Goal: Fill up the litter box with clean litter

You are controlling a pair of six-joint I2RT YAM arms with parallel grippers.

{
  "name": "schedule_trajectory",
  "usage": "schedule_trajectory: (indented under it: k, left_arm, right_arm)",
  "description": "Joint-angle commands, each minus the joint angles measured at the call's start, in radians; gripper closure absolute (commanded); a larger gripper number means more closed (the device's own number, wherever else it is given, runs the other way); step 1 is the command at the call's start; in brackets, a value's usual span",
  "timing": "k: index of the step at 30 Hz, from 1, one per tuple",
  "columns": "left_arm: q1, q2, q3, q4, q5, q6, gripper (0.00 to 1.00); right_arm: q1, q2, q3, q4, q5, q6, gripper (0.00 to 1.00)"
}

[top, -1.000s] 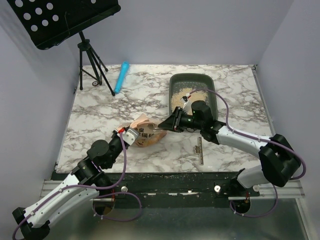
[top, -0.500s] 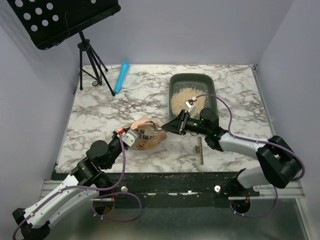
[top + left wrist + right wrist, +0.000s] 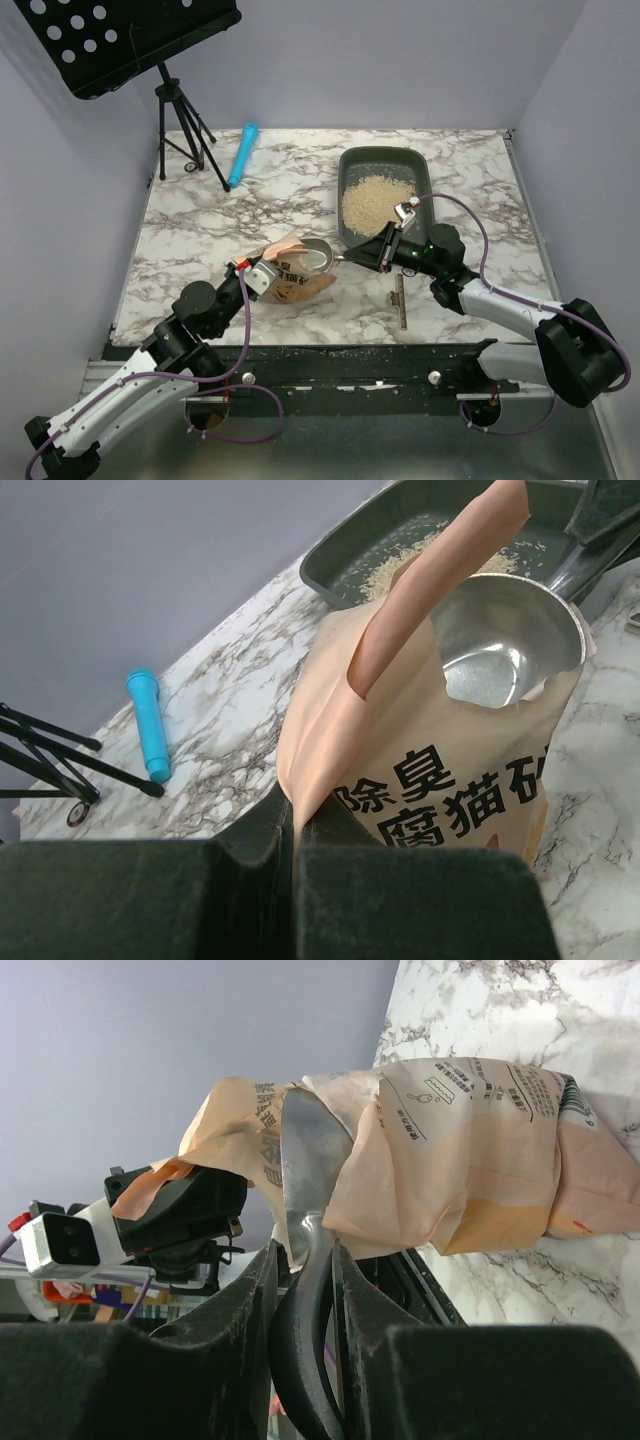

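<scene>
Left fingers are pinching the bag by its edge, pressed nearly together; the scoop bowl is sitting empty in the bag mouth. Right fingers are clamping the scoop handle. Overhead: litter is lying heaped in the litter box, just right of centre on the desk, beyond the bag.

My left arm and right arm wear white shells between rounded black joints, each trailed by a looping purple cable. My left tool carries a white camera block with a red tab; my right tool carries one too.
</scene>
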Motion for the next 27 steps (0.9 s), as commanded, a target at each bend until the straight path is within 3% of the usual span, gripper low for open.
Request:
schedule_trajectory:
  k: [1,17,27]
  left_arm:
    - [0.007,-0.039,0.024,0.196,-0.034,0.032,1.00]
    - [0.008,-0.049,0.006,0.218,-0.040,0.044,1.00]
    - [0.008,-0.050,0.003,0.226,-0.046,0.044,1.00]
  right_arm:
    - [-0.040,-0.077,-0.042,0.052,-0.064,0.056,1.00]
    - [-0.137,-0.312,-0.076,-0.287,0.019,0.090,1.00]
    - [-0.183,-0.449,-0.102,-0.341,0.160,0.177,1.00]
